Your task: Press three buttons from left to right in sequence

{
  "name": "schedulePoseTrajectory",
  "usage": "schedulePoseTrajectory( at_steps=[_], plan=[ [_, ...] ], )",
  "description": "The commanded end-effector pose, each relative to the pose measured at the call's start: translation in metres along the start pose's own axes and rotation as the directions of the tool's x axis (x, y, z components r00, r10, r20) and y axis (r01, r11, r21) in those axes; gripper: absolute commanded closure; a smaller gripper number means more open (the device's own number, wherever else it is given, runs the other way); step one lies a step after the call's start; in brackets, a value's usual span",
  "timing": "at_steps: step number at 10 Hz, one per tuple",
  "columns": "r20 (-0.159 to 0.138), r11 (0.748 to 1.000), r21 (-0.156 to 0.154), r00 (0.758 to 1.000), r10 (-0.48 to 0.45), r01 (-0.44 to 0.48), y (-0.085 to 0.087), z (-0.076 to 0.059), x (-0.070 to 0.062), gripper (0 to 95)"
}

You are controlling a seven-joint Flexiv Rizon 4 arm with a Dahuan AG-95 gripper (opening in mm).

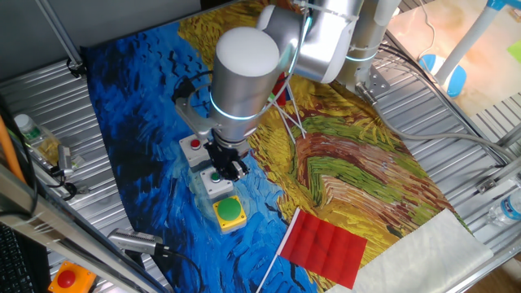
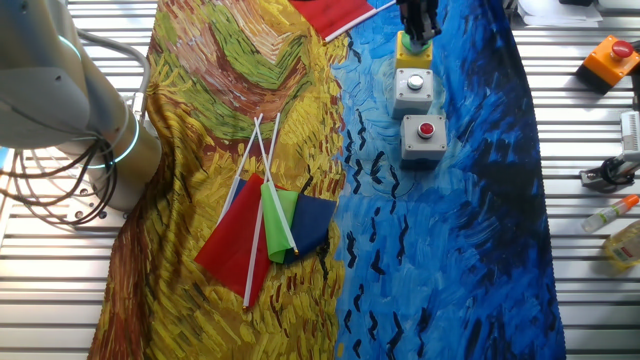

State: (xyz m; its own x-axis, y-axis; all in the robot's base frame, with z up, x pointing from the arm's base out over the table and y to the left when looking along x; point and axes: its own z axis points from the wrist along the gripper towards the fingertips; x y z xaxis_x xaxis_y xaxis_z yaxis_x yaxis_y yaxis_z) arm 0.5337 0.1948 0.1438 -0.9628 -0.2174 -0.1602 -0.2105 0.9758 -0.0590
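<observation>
Three button boxes stand in a row on the painted cloth. The grey box with the red button (image 1: 194, 147) (image 2: 424, 138) is at one end. The grey box with the green button (image 1: 216, 181) (image 2: 412, 90) is in the middle. The yellow box with the green dome (image 1: 229, 212) (image 2: 412, 52) is at the other end. My gripper (image 1: 230, 169) (image 2: 420, 32) points down over the middle and yellow boxes, partly hiding the yellow box's dome in the other fixed view. It is not touching a button yet. No gap between the fingertips shows.
A red flag (image 1: 326, 244) lies on the cloth beside the yellow box. A bundle of small flags (image 2: 265, 225) lies mid-cloth. An orange box with a red button (image 1: 65, 279) (image 2: 610, 58) sits off the cloth. Bottles (image 2: 625, 240) lie on the metal table edge.
</observation>
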Motion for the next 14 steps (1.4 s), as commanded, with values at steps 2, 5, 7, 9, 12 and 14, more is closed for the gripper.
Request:
schedulePoseTrajectory(
  at_steps=[2,5,7,9,12,14],
  plan=[
    [-0.040,1.000,0.004,0.999,0.008,-0.008,0.008,-0.017,-0.027,95.0],
    [-0.028,1.000,-0.001,1.000,0.005,-0.005,0.012,-0.017,-0.034,95.0],
    [-0.029,1.000,-0.004,1.000,0.006,-0.006,0.014,-0.014,-0.037,95.0],
    [-0.024,1.000,-0.030,1.000,0.004,-0.005,0.017,-0.010,-0.041,95.0],
    [-0.075,1.000,-0.025,0.997,0.004,-0.006,0.020,-0.006,-0.044,95.0],
    [-0.122,1.000,-0.019,0.992,0.001,-0.004,0.020,-0.006,-0.044,95.0]
  ],
)
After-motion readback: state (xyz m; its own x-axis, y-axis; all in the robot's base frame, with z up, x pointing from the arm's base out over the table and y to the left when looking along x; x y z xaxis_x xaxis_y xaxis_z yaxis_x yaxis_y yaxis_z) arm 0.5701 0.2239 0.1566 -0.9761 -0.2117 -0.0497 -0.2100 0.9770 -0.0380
